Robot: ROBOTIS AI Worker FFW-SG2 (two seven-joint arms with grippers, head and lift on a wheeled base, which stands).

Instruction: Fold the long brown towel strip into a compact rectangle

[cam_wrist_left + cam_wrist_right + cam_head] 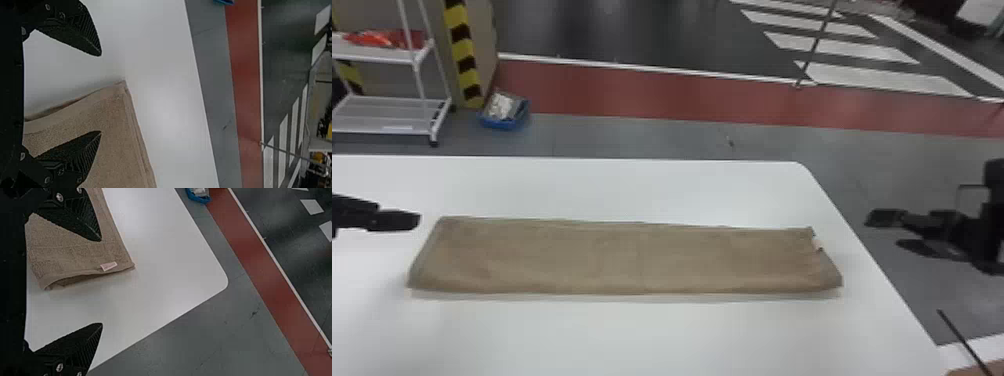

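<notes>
Brown towel strip [627,257]: on table [632,185], parallel to far edge. Left gripper [416,221]: wide open, empty, near strip's left end. Right gripper [884,232]: likewise, near right edge.

**Soft Light, Gentle Shadows**

Diffuse light leaves the white worktop [632,190] bright in the head view, with a dimmer grey patch toward its near left corner. A faint, soft-edged shadow runs along the near edge of the towel strip [622,260]. The left wrist view shows a grey shadow beside the cloth and a paler glow farther across the surface. Beyond, the dark floor [632,35] looks dim.
</notes>
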